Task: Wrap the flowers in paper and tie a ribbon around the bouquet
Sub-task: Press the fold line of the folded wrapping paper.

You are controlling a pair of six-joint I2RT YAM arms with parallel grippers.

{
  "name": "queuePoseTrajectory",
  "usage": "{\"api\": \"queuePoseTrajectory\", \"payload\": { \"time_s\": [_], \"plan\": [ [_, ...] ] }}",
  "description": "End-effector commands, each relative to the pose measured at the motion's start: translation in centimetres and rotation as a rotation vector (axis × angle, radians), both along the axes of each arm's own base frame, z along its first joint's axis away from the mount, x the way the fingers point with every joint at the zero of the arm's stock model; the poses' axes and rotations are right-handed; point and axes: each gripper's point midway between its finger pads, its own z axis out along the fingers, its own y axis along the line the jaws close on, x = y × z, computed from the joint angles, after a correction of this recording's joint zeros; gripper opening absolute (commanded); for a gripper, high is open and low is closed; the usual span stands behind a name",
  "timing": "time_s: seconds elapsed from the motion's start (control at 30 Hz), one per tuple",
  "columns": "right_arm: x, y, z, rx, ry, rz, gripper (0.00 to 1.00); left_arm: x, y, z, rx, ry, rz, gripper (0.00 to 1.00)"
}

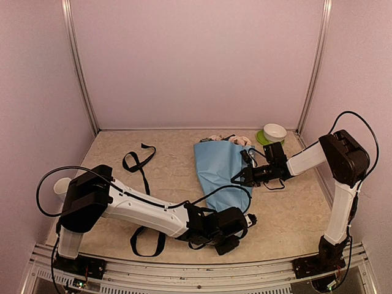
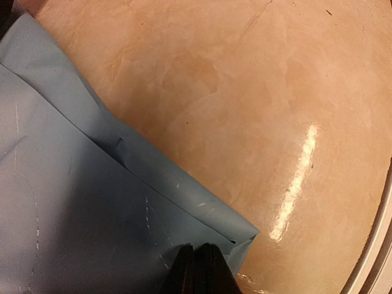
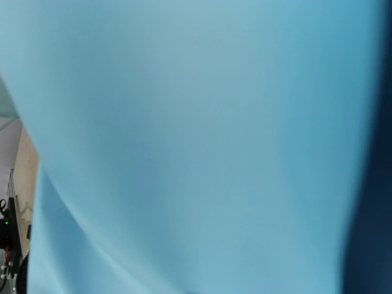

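Bouquet (image 1: 219, 174): light-blue paper (image 2: 79, 202) cone mid-table, long axis far-to-near, flowers (image 1: 236, 140) poking out the far end.
Ribbon (image 1: 145, 179): loose, left of cone, nearer left arm.
Left gripper (image 2: 197, 260): clamped on paper's near corner.
Right gripper (image 1: 246, 176): closed at cone's right edge; hold on paper unclear.

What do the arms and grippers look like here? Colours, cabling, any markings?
The left arm and right arm both have white tubular links, bulky black joint housings and white base columns. Loose black cables arc off each shoulder. The left gripper and right gripper are black; the left one has slim, dark, blade-like fingers. No markings are legible.
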Motion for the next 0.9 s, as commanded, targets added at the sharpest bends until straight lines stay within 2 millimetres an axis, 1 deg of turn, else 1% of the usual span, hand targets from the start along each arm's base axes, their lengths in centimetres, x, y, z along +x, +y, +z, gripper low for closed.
{"api": "queuePoseTrajectory", "payload": {
  "time_s": [0.0, 0.03, 0.1, 0.13, 0.17, 0.2, 0.27, 0.3, 0.4, 0.47, 0.53, 0.6, 0.7, 0.77, 0.87],
  "plan": [
    [0.7, -1.0, 1.0, -0.053, -0.015, -0.047, 0.01, -1.0, 1.9, -3.4, 0.088, 0.062, -0.02, 0.09],
    [0.9, -1.3, 1.9, -0.071, -0.031, -0.059, 0.09, -0.9, 2.2, -3.6, 0.088, 0.074, -0.012, 0.09],
    [1.0, -2.1, 3.8, -0.121, -0.088, -0.077, 0.19, -0.8, 2.8, -3.9, 0.076, 0.1, 0.001, 0.09],
    [1.0, -2.6, 4.7, -0.154, -0.107, -0.092, 0.28, -0.6, 3.0, -3.9, 0.064, 0.112, 0.009, 0.09],
    [0.9, -3.3, 5.3, -0.196, -0.118, -0.11, 0.36, -0.5, 3.3, -4.0, 0.058, 0.124, 0.016, 0.09],
    [0.7, -4.2, 5.5, -0.249, -0.125, -0.132, 0.4, -0.4, 3.5, -4.2, 0.056, 0.133, 0.021, 0.09],
    [-1.0, -5.9, 5.1, -0.332, -0.083, -0.158, 0.5, -0.4, 3.6, -4.3, 0.048, 0.137, 0.021, 0.08],
    [-2.1, -6.5, 4.5, -0.353, -0.058, -0.164, 0.54, -0.5, 3.5, -4.3, 0.041, 0.139, 0.013, 0.09],
    [-5.9, -7.1, 2.4, -0.354, 0.039, -0.143, 0.7, -1.0, 3.0, -4.5, 0.023, 0.148, -0.011, 0.09],
    [-8.5, -7.0, 1.3, -0.321, 0.094, -0.127, 0.78, -1.2, 2.9, -4.6, 0.021, 0.152, -0.023, 0.09],
    [-10.6, -6.1, 0.9, -0.247, 0.136, -0.106, 0.82, -1.3, 2.9, -4.9, 0.024, 0.157, -0.024, 0.09],
    [-12.5, -4.4, 0.6, -0.18, 0.173, -0.053, 0.85, -1.4, 3.0, -4.9, 0.027, 0.156, -0.026, 0.09],
    [-13.9, -2.8, -0.2, -0.135, 0.212, -0.008, 0.85, -1.2, 3.2, -4.9, 0.03, 0.149, -0.022, 0.09],
    [-14.5, -2.1, -0.8, -0.091, 0.248, 0.0, 0.81, -1.0, 3.4, -5.0, 0.034, 0.145, -0.016, 0.09],
    [-14.7, -1.9, -2.0, -0.089, 0.272, -0.003, 0.72, -0.9, 3.6, -5.0, 0.035, 0.145, -0.008, 0.09]
  ]
}}
